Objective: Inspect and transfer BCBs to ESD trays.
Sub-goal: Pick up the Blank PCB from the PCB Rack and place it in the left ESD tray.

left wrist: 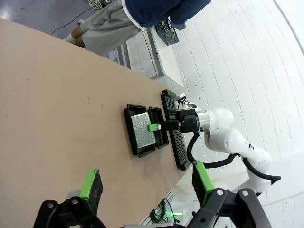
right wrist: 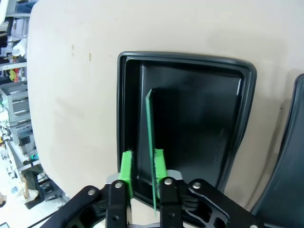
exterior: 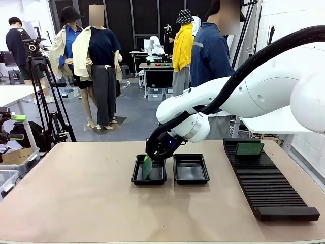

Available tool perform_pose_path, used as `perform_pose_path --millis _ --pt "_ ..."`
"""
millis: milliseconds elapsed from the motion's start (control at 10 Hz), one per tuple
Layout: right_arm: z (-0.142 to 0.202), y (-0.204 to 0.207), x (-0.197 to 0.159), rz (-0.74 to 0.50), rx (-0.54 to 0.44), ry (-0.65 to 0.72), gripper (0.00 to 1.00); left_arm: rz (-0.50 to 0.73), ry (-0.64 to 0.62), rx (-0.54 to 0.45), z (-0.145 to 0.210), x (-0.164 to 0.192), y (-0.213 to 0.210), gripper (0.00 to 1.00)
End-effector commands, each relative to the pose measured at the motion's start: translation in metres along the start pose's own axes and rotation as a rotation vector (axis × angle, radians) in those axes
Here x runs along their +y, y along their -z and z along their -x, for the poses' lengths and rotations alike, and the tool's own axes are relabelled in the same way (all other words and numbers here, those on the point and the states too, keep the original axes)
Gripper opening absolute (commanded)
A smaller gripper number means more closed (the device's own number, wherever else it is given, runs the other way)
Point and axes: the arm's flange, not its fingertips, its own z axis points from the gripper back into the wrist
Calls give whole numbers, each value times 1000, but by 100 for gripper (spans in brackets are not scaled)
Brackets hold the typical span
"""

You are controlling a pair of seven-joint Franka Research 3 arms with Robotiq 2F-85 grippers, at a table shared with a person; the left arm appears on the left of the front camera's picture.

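The right gripper point(right wrist: 142, 159) has its jaws slightly apart. A green board point(right wrist: 149, 128) stands on edge against one pad point(right wrist: 159, 164), inside the tray point(right wrist: 204, 123) farther from the rack point(exterior: 269, 188). The nearer tray point(exterior: 191, 170) is bare. A second board point(exterior: 249, 149) rests on the rack. The left gripper point(left wrist: 146, 183) is spread wide.

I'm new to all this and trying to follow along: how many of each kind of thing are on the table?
Green circuit boards: 2
Black trays: 2
Ribbed black rack: 1
Total: 5

Tan table point(exterior: 76, 198): two black trays point(exterior: 191, 170), rack point(exterior: 269, 188).
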Motion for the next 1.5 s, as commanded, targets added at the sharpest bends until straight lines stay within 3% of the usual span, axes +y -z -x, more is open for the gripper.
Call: perform_pose_path --millis 0,200,700,1400 --pt "10 -14 9 53 -3 27 59 12 -6 -2 0 -2 -2 100" --pt "14 -28 20 122 11 56 98 12 -6 -2 0 -2 -2 100" --pt "19 -58 40 282 52 77 100 12 -6 -2 0 -2 -2 100" --pt "21 -61 34 266 66 68 100 12 -6 -2 0 -2 -2 100"
